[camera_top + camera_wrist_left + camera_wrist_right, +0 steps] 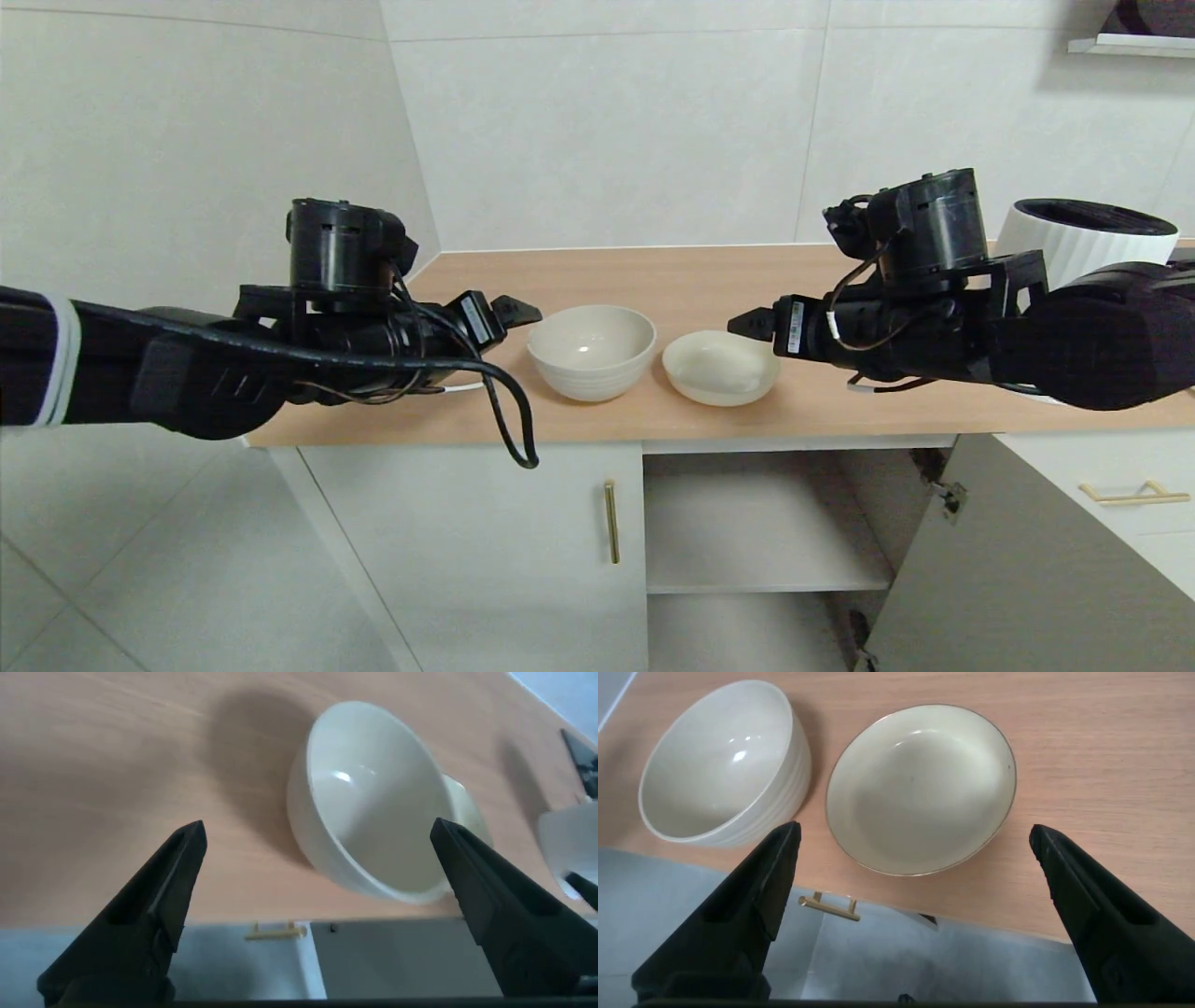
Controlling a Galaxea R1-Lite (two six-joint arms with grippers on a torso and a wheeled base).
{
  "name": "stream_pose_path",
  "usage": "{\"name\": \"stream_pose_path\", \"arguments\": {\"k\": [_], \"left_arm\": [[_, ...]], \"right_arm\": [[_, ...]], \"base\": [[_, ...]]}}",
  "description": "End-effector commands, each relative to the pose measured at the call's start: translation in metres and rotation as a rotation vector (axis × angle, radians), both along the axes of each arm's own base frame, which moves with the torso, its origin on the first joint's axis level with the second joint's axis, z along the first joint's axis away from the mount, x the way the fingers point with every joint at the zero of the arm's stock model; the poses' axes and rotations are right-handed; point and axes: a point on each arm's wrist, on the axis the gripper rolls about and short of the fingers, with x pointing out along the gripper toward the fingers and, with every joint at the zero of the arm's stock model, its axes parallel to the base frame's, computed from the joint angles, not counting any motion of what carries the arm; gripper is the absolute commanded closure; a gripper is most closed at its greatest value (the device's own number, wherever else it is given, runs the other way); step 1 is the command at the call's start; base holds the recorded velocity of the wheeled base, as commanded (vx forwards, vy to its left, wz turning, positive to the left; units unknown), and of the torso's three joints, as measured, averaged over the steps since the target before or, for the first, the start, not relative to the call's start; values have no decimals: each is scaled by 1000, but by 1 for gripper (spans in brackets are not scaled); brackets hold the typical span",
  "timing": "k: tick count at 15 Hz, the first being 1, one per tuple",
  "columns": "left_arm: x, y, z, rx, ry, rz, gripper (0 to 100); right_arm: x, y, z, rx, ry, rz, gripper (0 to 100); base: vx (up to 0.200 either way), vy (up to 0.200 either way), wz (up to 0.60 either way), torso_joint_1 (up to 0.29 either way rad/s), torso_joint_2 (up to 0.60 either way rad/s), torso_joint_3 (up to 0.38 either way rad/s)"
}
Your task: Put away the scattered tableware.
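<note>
Nearest, at the lower middle of the head view, the cupboard [756, 560] under the table [709, 280] stood with its door [980, 560] swung open and a bare shelf showing, probably where the tableware was meant to go. Above it, near the table's front edge, sat the deep bowl [591, 352] and, to its right in the frame, the shallow bowl [721, 367]. They were just beside each other with a thin gap between them.

The left claw [318, 835] hung at the deep bowl's left side with its fingers spread wide and nothing between them. The right claw [913, 833] hung at the shallow bowl's right side, also spread wide and holding nothing.

Both bowls looked like glazed ceramic: stiff, fairly heavy for their size, slick and breakable. The rim seemed the best hold, with one finger inside and one outside the wall. The deep bowl's steep ribbed wall offered more grip, while the shallow bowl's thin sloping rim would likely slip more easily.

Farther back, at the right of the frame, stood a white ribbed pot [1083, 238].
</note>
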Motion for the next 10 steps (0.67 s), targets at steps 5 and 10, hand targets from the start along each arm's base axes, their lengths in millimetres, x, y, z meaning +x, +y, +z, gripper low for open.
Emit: {"name": "stream_pose_path", "arguments": {"k": [5,10], "left_arm": [[14,-13,-27,-8,48,-5,0],[14,-18,-33,-1,61,-17,0]], "right_arm": [[0,-1,-1,-3,2,-2,0],[0,-1,-1,-3,2,-2,0]], "base": [[0,0,0,0,0,0],[0,0,0,0,0,0]]}}
